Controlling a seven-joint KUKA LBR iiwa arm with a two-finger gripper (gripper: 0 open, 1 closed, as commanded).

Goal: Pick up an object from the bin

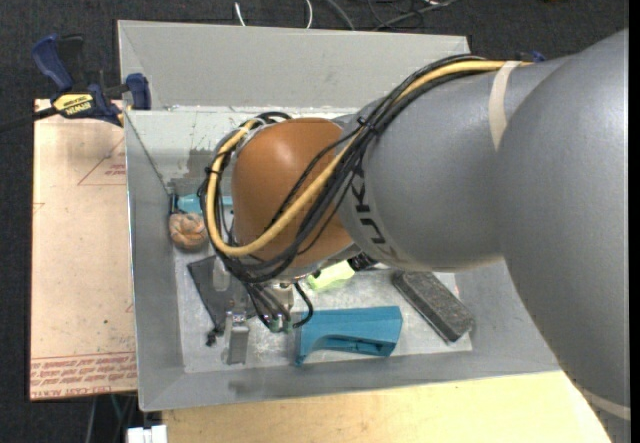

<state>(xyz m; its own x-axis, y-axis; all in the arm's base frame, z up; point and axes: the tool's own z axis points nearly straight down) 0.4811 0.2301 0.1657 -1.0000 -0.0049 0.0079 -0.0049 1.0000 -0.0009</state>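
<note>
Teal plastic piece lies just beside the end effector; its grip cannot be told.

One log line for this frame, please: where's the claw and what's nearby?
claw: low in grey metal bin, view's lower-left corner | nearest: dark grey flat wedge, blue plastic handle-shaped piece | held: cannot tell

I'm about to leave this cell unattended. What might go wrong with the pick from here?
1. The gripper sits low in the near-left corner of the bin; it may scrape the wall or come up with nothing.
2. A blue tool and a dark flat piece lie on either side of it; either might be shoved rather than picked.
3. Loose cables hang by the wrist close to the blue tool and might snag it.
</note>
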